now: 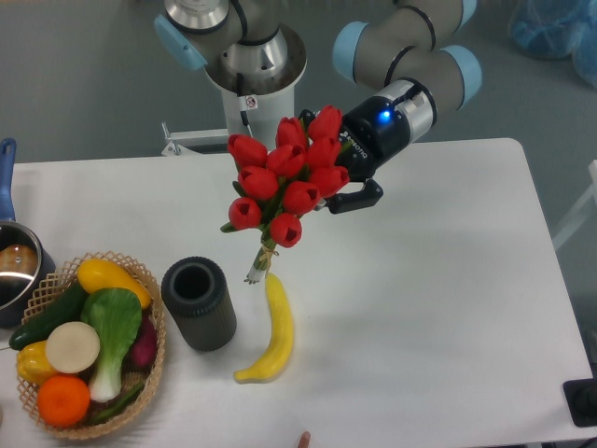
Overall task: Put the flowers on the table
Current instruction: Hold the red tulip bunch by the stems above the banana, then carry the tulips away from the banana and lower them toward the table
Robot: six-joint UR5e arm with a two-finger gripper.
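From the fixed camera, the white table (448, 308) with rounded corners stood on a grey floor. The gripper (338, 191) pinched the flowers (284, 182), which hung above the tabletop, stems pointing down toward a banana (272, 331). Beside it stood a dark cylindrical cup (199, 303), then a wicker basket (159, 359) of vegetables and a pot (14, 271) at the left edge.

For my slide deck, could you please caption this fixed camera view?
UR5e gripper holds the red flowers above the white table, stems near a banana.
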